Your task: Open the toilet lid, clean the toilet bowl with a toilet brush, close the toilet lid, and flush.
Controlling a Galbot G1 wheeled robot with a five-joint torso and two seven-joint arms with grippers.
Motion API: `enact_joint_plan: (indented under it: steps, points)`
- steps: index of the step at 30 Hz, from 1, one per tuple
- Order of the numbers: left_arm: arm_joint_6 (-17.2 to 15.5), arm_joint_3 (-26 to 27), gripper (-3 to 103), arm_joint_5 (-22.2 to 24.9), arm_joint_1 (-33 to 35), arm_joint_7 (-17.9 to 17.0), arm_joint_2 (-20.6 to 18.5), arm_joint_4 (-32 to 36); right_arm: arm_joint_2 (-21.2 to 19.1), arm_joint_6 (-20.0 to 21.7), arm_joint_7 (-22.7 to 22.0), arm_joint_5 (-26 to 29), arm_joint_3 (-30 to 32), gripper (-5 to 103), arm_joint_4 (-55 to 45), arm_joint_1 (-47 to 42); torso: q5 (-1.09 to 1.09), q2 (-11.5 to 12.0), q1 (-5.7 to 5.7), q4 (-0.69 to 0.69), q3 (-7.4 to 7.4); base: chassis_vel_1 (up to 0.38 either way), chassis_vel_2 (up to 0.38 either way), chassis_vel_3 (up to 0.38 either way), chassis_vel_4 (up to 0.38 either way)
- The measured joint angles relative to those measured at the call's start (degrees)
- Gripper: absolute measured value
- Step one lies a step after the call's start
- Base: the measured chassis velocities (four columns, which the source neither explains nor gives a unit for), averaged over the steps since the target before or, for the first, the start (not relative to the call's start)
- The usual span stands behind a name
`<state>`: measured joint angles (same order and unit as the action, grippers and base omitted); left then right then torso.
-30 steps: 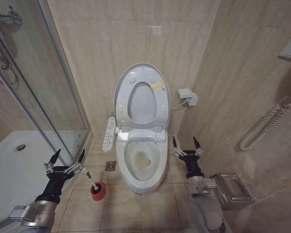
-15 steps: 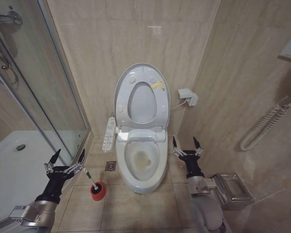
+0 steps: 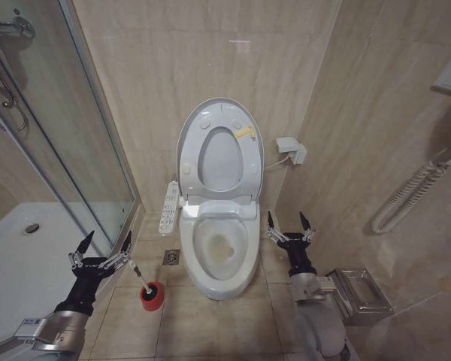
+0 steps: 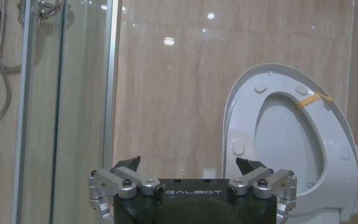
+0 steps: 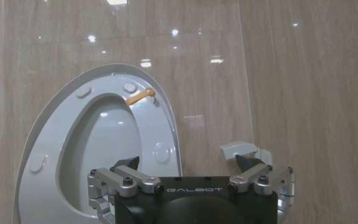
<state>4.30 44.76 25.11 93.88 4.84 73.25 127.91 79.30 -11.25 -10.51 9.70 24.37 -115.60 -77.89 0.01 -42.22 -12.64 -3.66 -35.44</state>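
Against the beige tiled back wall, the large glossy white plastic oval toilet lid (image 3: 219, 113) stands raised with the ring-shaped seat (image 3: 219, 154) folded up against it, which I take as the opening step already done and the reason the white ceramic oval toilet bowl (image 3: 222, 252), yellowish in its hollow, lies exposed. One toilet brush (image 3: 139, 278), a thin white handle leaning out of a small round red cup (image 3: 152, 297), sits on the floor tiles just left of the bowl, between it and the glass shower screen (image 3: 83, 150); it is untouched, so scrubbing seems the step in hand. Two arms are up, one to each side of the bowl. The left pincer (image 3: 100, 246) hovers near the top of the brush handle, fingers spread wide and released, probably lined up to take the handle. The right pincer (image 3: 289, 224) waits beside the bowl's right rim, likewise splayed and holding nothing. One white control panel (image 3: 169, 207) hangs at the toilet's left side.
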Motion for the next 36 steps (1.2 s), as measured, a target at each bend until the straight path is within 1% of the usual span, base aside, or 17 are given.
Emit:
enact_joint_plan:
  steps: [1,4,5,7,8,10,11,12,13,14,16,17,18,21,24,26,36]
  points:
    - [-1.3,-0.9,100,-0.3,-1.2,-0.7,0.4,-1.0,0.0,0.0,0.0,0.0,0.0,100,0.0,0.0,0.03,0.0,0.00,0.01,0.00,0.000,0.000,0.000,0.000]
    - [-7.1,-4.9,100,-1.5,-6.7,-3.6,2.0,-5.5,0.0,0.0,0.0,0.0,0.0,100,0.0,0.0,-0.01,0.0,0.00,0.00,0.00,0.000,0.000,0.000,0.000]
    - [-7.1,-4.9,100,-1.5,-6.7,-3.6,2.0,-5.5,0.0,0.0,0.0,0.0,0.0,100,0.0,0.0,-0.01,0.0,0.00,0.00,0.00,0.000,0.000,0.000,0.000]
    - [-12.2,-8.5,100,-2.6,-11.5,-6.3,3.5,-9.5,0.0,0.0,0.0,0.0,0.0,100,0.0,0.0,-0.01,0.0,0.00,-0.02,-0.01,0.000,0.000,0.000,0.000]
    - [-13.1,-9.5,100,-3.6,-13.4,-6.8,4.0,-11.1,0.0,0.0,0.0,0.0,0.0,100,0.0,0.0,-0.05,0.0,-0.01,-0.06,-0.01,0.000,0.000,0.000,0.000]
    - [-13.0,-9.6,100,-4.4,-14.2,-6.8,4.0,-11.4,0.0,0.0,0.0,0.0,0.0,100,0.0,0.0,-0.05,0.0,-0.02,-0.06,-0.02,0.000,0.000,0.000,0.000]
    - [-12.8,-9.6,100,-5.2,-14.6,-6.8,4.1,-11.3,0.0,0.0,0.0,0.0,0.0,100,0.0,0.0,0.02,0.0,-0.02,-0.05,-0.01,0.000,0.000,0.000,0.000]
    - [-12.7,-9.6,100,-5.7,-14.6,-6.8,4.1,-10.7,0.0,0.0,0.0,0.0,0.0,100,0.0,0.0,0.03,0.0,-0.02,-0.01,-0.01,0.000,0.000,0.000,0.000]
    - [-12.6,-9.6,100,-6.6,-14.4,-6.8,4.0,-9.1,0.0,0.0,0.0,0.0,0.0,100,0.0,0.0,-0.01,0.0,-0.03,0.00,-0.01,0.000,0.000,0.000,0.000]
    - [-12.6,-9.6,100,-6.6,-14.4,-6.8,4.0,-9.1,0.0,0.0,0.0,0.0,0.0,100,0.0,0.0,-0.01,0.0,-0.03,0.00,-0.01,0.000,0.000,0.000,0.000]
    - [-11.8,-9.7,100,-8.3,-13.6,-6.8,3.9,-6.4,0.0,0.0,0.0,0.0,0.0,100,0.0,0.0,0.01,0.0,-0.01,0.02,-0.01,0.000,0.000,0.000,0.000]
    - [-11.1,-9.8,100,-8.9,-13.2,-6.8,3.9,-5.3,0.0,0.0,0.0,0.0,0.0,100,0.0,0.0,0.00,0.0,-0.01,0.00,-0.01,0.000,0.000,0.000,0.000]
    - [-11.1,-9.8,100,-8.9,-13.2,-6.8,3.9,-5.3,0.0,0.0,0.0,0.0,0.0,100,0.0,0.0,0.00,0.0,-0.01,0.00,-0.01,0.000,0.000,0.000,0.000]
    - [-10.0,-9.8,100,-9.2,-11.8,-6.9,3.8,-1.0,0.0,0.0,0.0,0.0,0.0,100,0.0,0.0,0.01,0.0,0.00,0.00,0.00,0.000,0.000,0.000,0.000]
    - [-9.3,-9.9,100,-9.2,-11.1,-6.9,3.9,-1.4,0.0,0.0,0.0,0.0,0.0,100,0.0,0.0,0.01,0.0,0.00,0.00,0.00,0.000,0.000,0.000,0.000]
    - [-7.4,-10.0,100,-9.4,-10.9,-7.1,4.5,-3.4,0.0,0.0,0.0,0.0,0.0,100,0.0,0.0,-0.02,0.0,0.00,-0.01,0.00,0.000,0.000,0.000,0.000]
    - [-6.5,-10.3,100,-10.1,-10.7,-7.2,6.2,-4.3,0.0,0.0,0.0,0.0,0.0,100,0.0,0.0,-0.01,0.0,0.00,-0.01,0.00,0.000,0.000,0.000,0.000]
